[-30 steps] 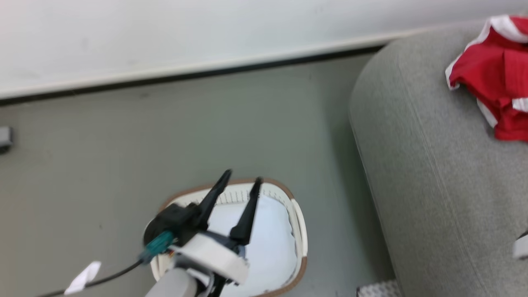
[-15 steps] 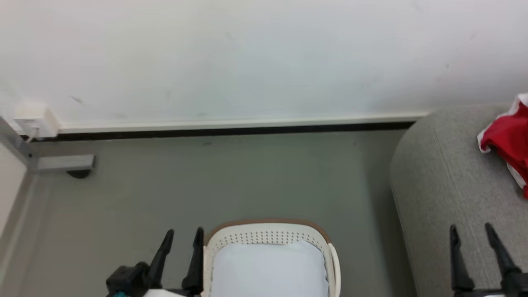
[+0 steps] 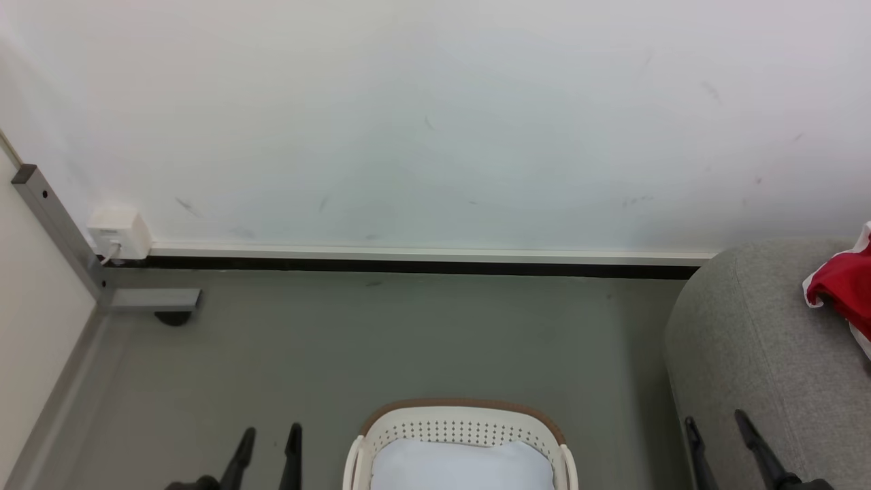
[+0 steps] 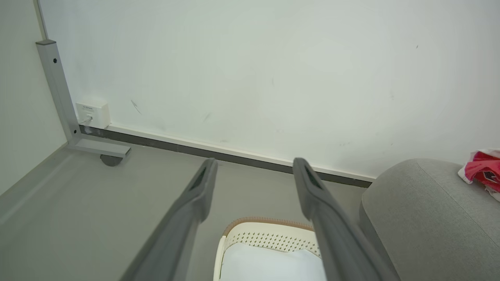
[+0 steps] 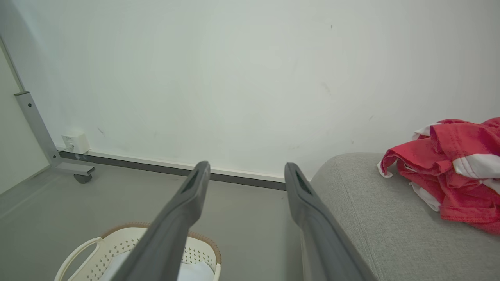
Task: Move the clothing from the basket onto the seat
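Observation:
The red clothing (image 5: 453, 171) with white trim lies crumpled on the grey seat (image 5: 375, 226), seen at the right edge in the head view (image 3: 844, 292) and the left wrist view (image 4: 482, 171). The white basket (image 3: 463, 429) with its tan-brown rim stands on the floor, holding just its pale pad (image 3: 463, 466). My left gripper (image 3: 269, 435) is open at the lower left, beside the basket, nothing between its fingers. My right gripper (image 3: 716, 425) is open at the lower right, over the seat's (image 3: 748, 354) near corner, and empty.
A white wall with a dark baseboard (image 3: 408, 265) runs behind. A grey metal frame leg with a caster (image 3: 156, 303) and a white wall socket (image 3: 119, 235) sit at the far left. Grey floor (image 3: 381, 340) lies open between basket and wall.
The head camera has tilted up, so wall fills more of the picture and basket, seat and clothing sit lower. The left gripper has drawn back from over the basket to its left; both grippers stay open.

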### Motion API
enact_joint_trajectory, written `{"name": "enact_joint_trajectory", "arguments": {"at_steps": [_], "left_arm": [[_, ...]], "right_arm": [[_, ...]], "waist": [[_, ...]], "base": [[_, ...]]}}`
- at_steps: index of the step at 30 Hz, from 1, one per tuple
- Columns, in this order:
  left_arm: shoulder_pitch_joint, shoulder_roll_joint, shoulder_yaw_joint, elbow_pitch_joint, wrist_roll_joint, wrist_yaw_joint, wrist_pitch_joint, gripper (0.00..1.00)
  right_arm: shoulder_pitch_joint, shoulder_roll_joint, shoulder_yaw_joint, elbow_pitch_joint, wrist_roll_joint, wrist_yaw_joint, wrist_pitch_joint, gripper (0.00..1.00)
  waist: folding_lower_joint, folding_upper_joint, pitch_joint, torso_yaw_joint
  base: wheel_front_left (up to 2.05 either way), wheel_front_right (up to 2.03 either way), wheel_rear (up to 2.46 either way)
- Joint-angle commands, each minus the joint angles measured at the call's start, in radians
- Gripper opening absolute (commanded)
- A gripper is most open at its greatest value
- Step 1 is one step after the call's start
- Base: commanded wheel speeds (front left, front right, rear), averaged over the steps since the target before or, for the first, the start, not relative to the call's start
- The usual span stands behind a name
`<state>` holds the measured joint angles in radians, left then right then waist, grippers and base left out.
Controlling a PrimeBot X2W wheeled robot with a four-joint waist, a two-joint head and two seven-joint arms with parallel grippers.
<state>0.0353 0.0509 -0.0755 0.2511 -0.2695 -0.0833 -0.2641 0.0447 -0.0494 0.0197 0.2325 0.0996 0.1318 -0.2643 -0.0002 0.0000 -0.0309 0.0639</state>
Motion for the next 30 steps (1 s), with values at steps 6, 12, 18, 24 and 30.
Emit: {"name": "enact_joint_trajectory", "arguments": {"at_steps": [6,12,18,24,30], "left_arm": [[0.012,-0.005,-0.001,0.039,-0.016,0.000,0.006,0.00],[-0.003,-0.004,0.017,0.036,-0.127,-0.004,0.039,0.00],[-0.015,-0.004,0.031,0.031,-0.231,-0.008,0.067,0.00],[-0.027,-0.004,0.045,0.027,-0.327,-0.012,0.093,0.00],[-0.037,-0.003,0.057,0.023,-0.418,-0.015,0.118,0.00]], "right_arm": [[0.006,0.005,0.001,0.035,0.017,0.000,0.004,0.00],[-0.009,0.004,-0.011,0.033,0.143,0.000,0.036,0.00],[-0.022,0.003,-0.021,0.030,0.260,0.000,0.065,0.00],[-0.034,0.003,-0.031,0.028,0.368,0.000,0.092,0.00],[-0.045,0.002,-0.041,0.026,0.469,0.000,0.118,0.00]], "waist": [[0.0002,0.0000,0.000,0.000],[0.0002,0.0000,0.002,-0.003],[0.0002,0.0000,0.003,-0.006],[0.0002,0.0000,0.005,-0.009],[0.0002,0.0000,0.007,-0.012]], "base": [[0.00,0.00,0.00],[0.00,0.00,0.00],[0.00,0.00,0.00],[0.00,0.00,0.00],[0.00,0.00,0.00]]}}
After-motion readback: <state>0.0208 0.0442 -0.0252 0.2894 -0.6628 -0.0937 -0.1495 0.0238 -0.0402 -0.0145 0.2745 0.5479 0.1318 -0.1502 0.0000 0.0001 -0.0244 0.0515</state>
